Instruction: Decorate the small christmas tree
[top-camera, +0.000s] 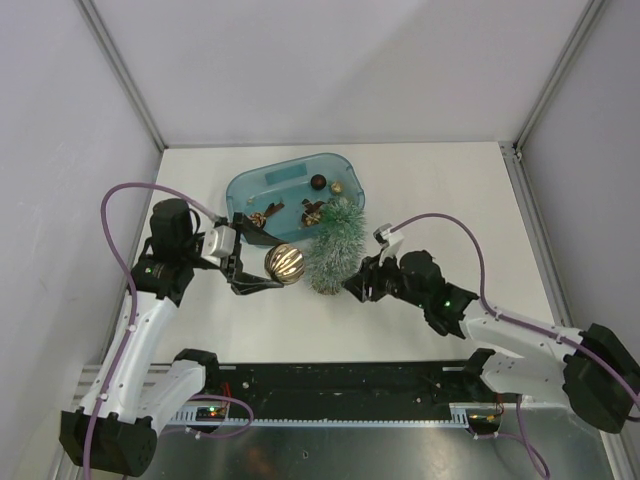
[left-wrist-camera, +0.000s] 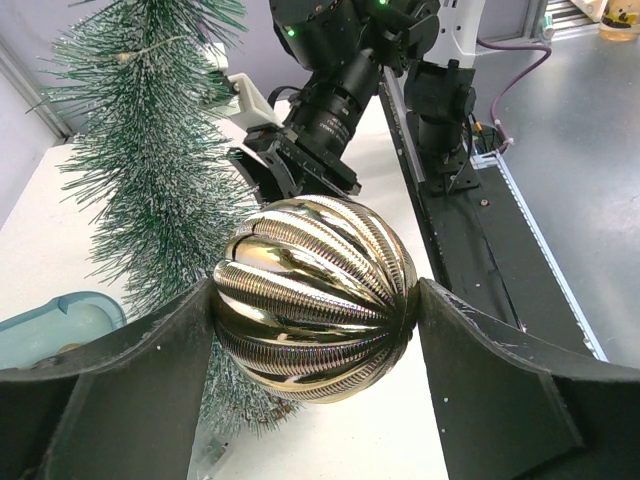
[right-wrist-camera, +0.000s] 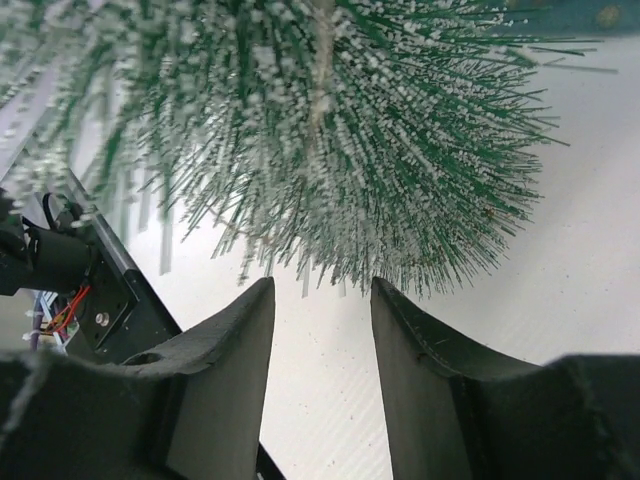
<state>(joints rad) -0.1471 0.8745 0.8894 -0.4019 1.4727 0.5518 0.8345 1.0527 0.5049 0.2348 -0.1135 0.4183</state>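
Observation:
The small christmas tree (top-camera: 333, 252) stands upright on the table, frosted green, by the blue tub (top-camera: 290, 188). It fills the left of the left wrist view (left-wrist-camera: 150, 170) and the top of the right wrist view (right-wrist-camera: 340, 130). My left gripper (top-camera: 275, 264) is shut on a ribbed gold bauble (left-wrist-camera: 315, 298), held just left of the tree (top-camera: 285, 263). My right gripper (right-wrist-camera: 322, 285) is open and empty, its fingertips right at the tree's lower needles; it shows by the tree's base in the top view (top-camera: 352, 288).
The tub holds several small ornaments: a dark ball (top-camera: 318, 182), a gold ball (top-camera: 337, 187), brown pieces (top-camera: 262, 215). The right arm's body (left-wrist-camera: 330, 100) stands behind the bauble. A black rail (top-camera: 340, 385) runs along the near edge.

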